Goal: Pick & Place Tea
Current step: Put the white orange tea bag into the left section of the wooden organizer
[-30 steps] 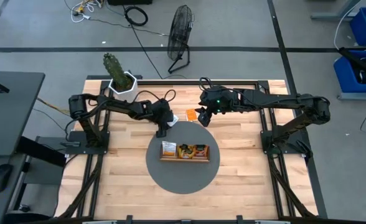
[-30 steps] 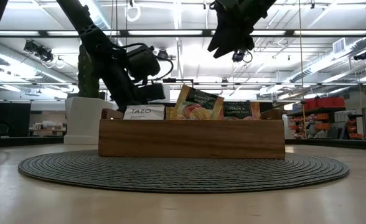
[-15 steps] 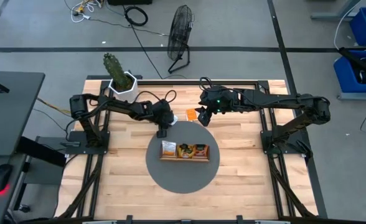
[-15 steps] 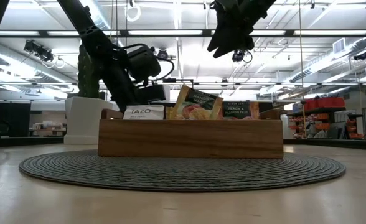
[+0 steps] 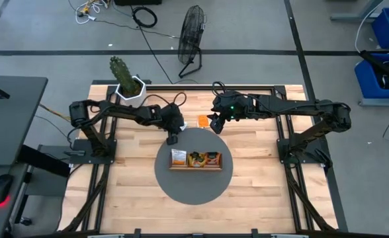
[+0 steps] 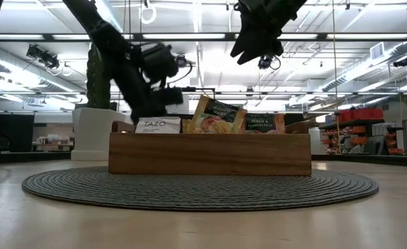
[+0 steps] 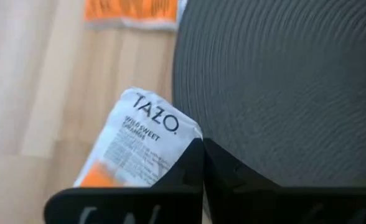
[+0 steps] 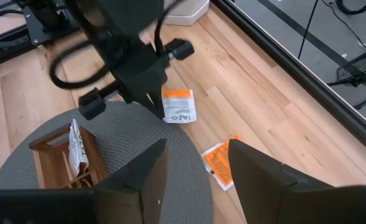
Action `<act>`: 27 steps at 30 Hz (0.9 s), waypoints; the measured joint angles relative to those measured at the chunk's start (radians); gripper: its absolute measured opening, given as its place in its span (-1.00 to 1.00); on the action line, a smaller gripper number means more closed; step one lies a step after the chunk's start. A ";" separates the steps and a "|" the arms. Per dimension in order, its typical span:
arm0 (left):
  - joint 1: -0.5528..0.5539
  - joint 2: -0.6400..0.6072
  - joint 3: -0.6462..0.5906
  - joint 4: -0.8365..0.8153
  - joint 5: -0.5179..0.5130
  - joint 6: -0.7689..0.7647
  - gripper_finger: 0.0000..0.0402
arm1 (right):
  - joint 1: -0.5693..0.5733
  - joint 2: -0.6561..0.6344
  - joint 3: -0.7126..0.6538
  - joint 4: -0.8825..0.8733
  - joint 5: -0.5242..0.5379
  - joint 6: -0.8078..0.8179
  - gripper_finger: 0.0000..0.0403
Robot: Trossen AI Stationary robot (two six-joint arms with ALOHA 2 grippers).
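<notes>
my left gripper [image 7: 201,152] is pinching the corner of the white tea sachet [image 7: 136,146] by the grey mat [image 5: 193,190], which could be slipping out, while my right gripper [image 8: 192,163] is waiting open above the orange sachet [image 8: 221,163].

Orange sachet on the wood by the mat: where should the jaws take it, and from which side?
It lies flat, so probably come straight down and pinch the edge away from the mat; the open right gripper hangs nearby.
</notes>
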 joint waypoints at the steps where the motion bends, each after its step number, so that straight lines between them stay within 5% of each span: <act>1: 0.000 -0.014 0.011 -0.016 0.001 0.000 -0.99 | 0.000 0.000 0.000 0.000 0.000 0.000 -0.13; 27: 0.060 -0.432 0.317 -0.211 0.338 -0.173 -1.00 | 0.082 -0.002 0.000 0.096 0.018 -0.178 -0.13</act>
